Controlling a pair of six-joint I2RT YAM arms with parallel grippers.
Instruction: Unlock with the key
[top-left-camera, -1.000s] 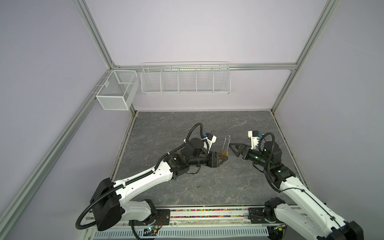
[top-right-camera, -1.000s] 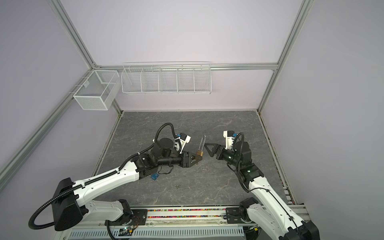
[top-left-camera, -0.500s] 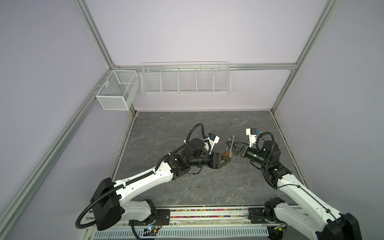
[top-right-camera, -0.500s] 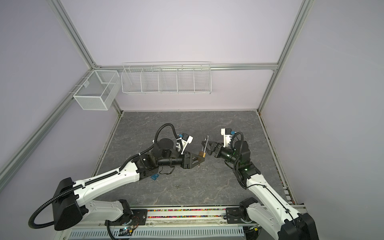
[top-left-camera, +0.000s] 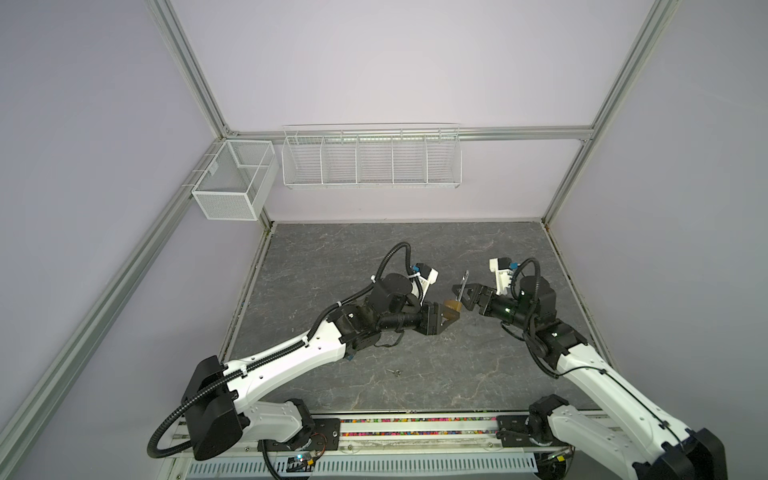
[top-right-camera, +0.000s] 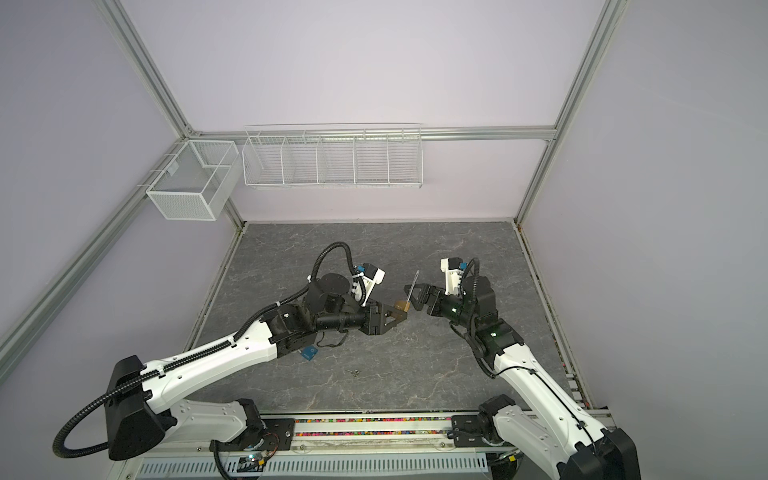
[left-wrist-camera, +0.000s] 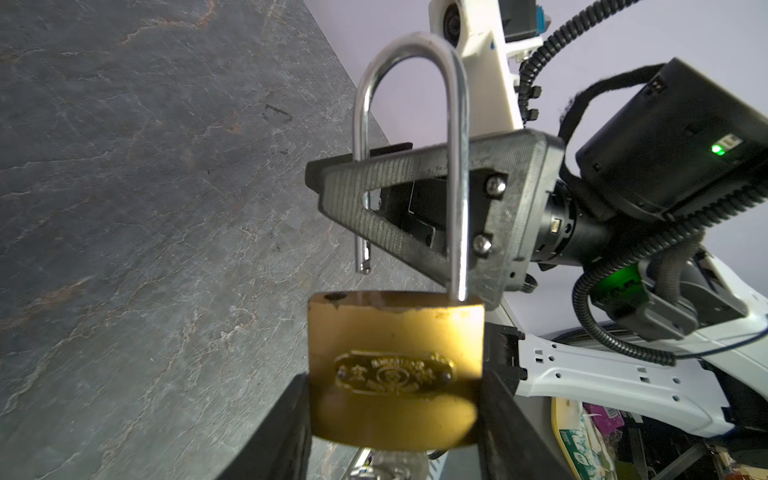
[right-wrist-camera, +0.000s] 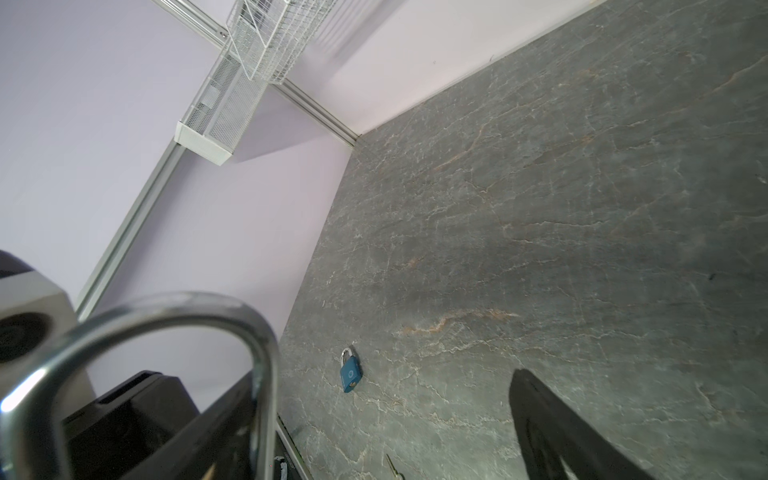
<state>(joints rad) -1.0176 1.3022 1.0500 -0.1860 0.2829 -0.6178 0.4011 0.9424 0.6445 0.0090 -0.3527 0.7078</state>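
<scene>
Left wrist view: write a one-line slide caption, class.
Brass padlock, silver shackle popped open, clamped between black left fingers; open grey right fingers, one through the shackle.

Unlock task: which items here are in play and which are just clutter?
In play: brass padlock, shackle open, held by left gripper; right gripper, open, one finger through the shackle.
Lying about: blue padlock; loose key on the table; two wire baskets on the wall.

Gold padlock, veined grey tabletop
</scene>
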